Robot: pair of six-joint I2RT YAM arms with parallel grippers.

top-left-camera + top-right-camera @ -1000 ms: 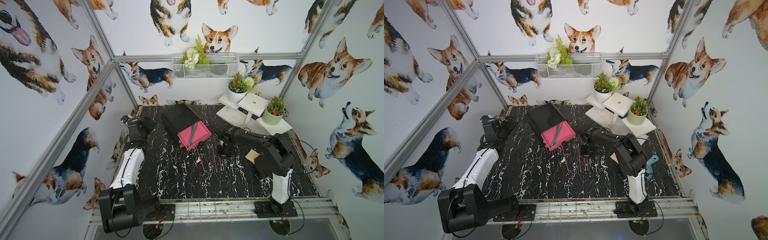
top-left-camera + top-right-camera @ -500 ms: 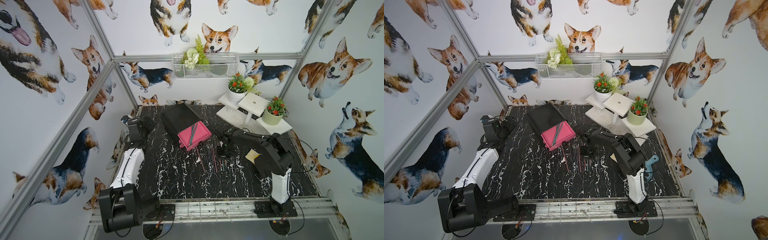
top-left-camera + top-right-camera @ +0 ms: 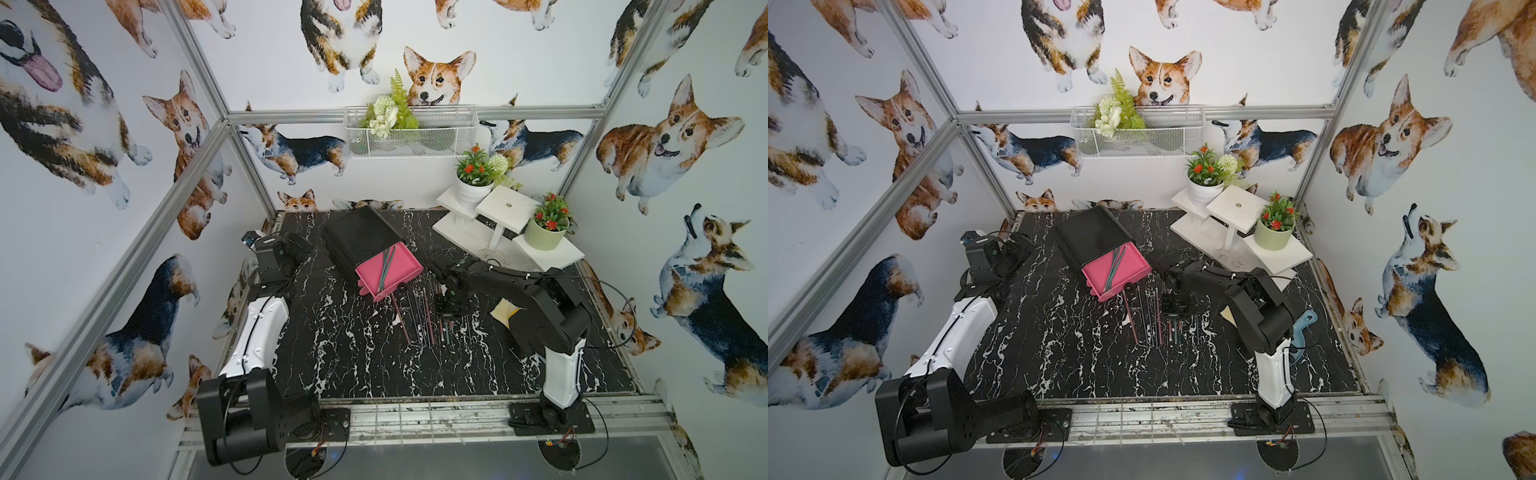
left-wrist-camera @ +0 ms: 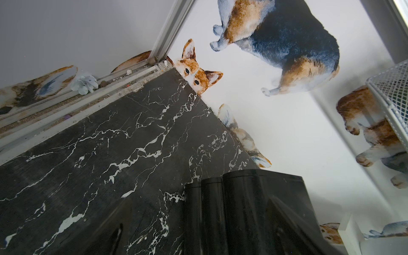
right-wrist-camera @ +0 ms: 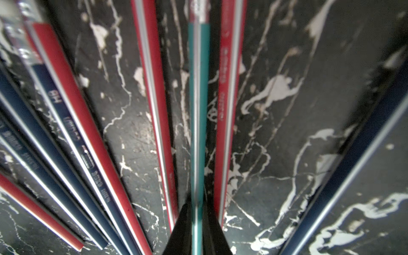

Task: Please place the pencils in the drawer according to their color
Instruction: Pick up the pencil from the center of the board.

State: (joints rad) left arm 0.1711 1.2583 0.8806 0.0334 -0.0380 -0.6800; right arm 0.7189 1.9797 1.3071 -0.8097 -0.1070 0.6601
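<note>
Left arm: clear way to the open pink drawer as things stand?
Probably not. The left pincer hangs open beside the cabinet, with the cabinet's body between it and the open pink drawer. The right arm is busy over the loose pencils in front, off that line.

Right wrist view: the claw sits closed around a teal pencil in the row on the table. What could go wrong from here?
1. Red pencils lie close on both sides of the teal pencil; the right claw might drag one along.
2. The grip looks near one end, so the pencil may droop or swing when lifted.
3. Tilted, it could catch the rim of the open pink drawer.
</note>
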